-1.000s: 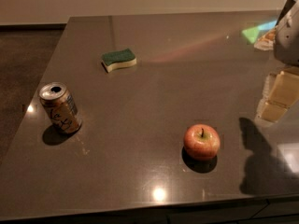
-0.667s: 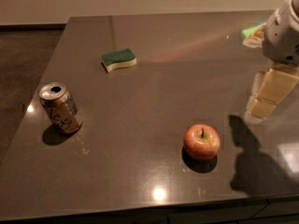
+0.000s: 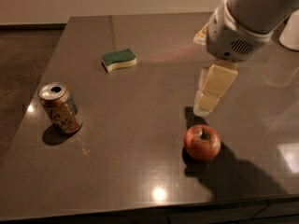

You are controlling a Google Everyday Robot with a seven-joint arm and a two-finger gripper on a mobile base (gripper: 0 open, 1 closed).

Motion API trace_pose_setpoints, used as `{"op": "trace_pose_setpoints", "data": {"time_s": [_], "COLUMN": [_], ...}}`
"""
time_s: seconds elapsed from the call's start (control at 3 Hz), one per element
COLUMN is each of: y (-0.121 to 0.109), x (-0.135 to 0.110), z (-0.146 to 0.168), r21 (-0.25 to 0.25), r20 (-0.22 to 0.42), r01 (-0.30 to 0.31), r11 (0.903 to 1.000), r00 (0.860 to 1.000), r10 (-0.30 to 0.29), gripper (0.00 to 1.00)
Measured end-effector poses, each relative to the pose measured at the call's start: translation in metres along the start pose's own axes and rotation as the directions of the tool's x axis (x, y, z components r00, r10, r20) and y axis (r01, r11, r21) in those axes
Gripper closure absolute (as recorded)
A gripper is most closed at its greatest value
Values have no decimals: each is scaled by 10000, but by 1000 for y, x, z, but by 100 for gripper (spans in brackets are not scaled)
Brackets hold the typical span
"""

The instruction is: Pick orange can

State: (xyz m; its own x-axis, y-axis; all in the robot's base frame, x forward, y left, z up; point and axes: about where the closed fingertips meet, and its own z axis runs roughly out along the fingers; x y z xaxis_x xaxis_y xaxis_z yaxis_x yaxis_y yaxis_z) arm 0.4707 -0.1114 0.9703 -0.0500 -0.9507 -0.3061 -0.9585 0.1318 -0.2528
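The orange can (image 3: 60, 108) stands upright, slightly tilted, near the left edge of the dark table (image 3: 140, 125). It has an orange-gold body with dark lettering and a silver top with an open tab. My gripper (image 3: 206, 106) hangs from the white arm (image 3: 243, 22) at the upper right, pointing down just above and behind a red apple (image 3: 202, 142). It is far to the right of the can and holds nothing that I can see.
A green and yellow sponge (image 3: 119, 59) lies at the back left of the table. A white object (image 3: 290, 31) sits at the far right edge. The table's left edge drops to dark floor (image 3: 23, 59).
The arm and gripper have moved left from the right edge toward the middle of the table, now above the apple. The can, apple and sponge have not moved.
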Motion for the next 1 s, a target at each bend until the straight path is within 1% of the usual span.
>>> {"op": "trace_pose_setpoints", "data": {"time_s": [0.33, 0.67, 1.0], "y": [-1, 1, 9], "x": [-43, -84, -122], "z": [26, 48, 70], "r21": [-138, -300, -502], "r20": [598, 1156, 1708], "r01": [221, 284, 297], "r11": [9997, 9991, 9983], "r00": [9980, 9930, 9851], "r10": [-212, -248, -207], "gripper": [0, 0, 0]}}
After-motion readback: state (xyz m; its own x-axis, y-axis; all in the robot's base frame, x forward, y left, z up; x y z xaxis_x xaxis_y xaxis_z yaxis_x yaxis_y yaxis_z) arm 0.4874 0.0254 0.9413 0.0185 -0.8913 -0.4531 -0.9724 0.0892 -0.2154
